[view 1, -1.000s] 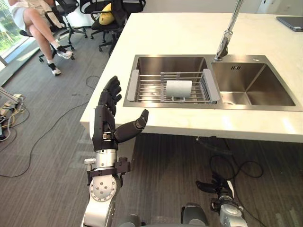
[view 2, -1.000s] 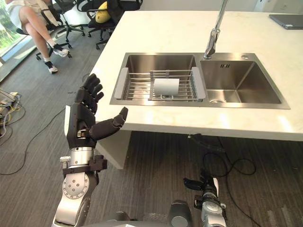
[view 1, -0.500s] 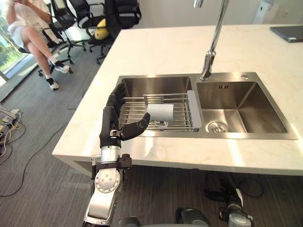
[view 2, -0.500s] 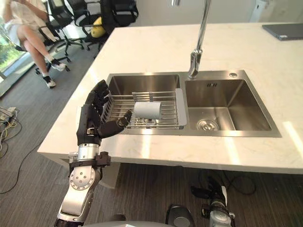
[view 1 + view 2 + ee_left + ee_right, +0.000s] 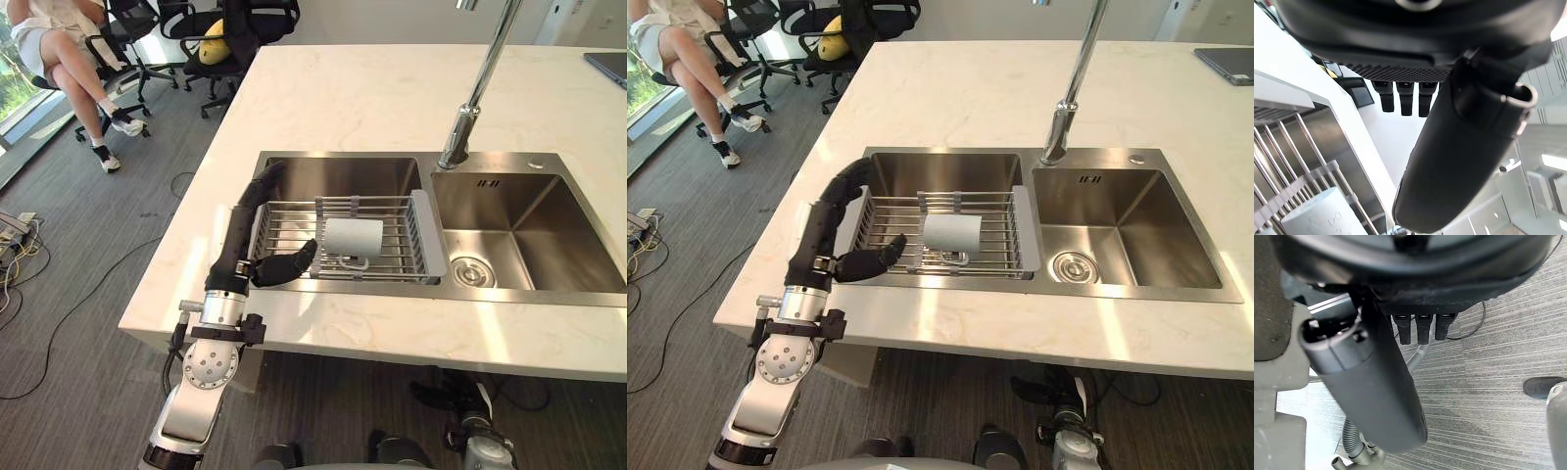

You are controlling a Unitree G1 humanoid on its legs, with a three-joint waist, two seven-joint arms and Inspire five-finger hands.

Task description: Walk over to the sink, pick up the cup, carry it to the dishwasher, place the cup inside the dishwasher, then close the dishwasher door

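Left hand [image 5: 245, 240] advanced over sink rack [image 5: 427, 231], near cup [image 5: 354, 237].
Fingers are held outstretched, nothing grasped; right hand [image 5: 1371, 387] relaxed.

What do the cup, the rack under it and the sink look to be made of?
Cup: matte, opaque pale grey, likely ceramic or plastic; the look leaves it open. Dish rack: shiny metal wire, with grey end pieces that look plastic. Sink: brushed stainless steel, judging by its soft, streaky reflections.

No legible txt, nums or signs anywhere, only faint marks on the side of the cup [image 5: 1317, 215] in left wrist view, too blurry to read.
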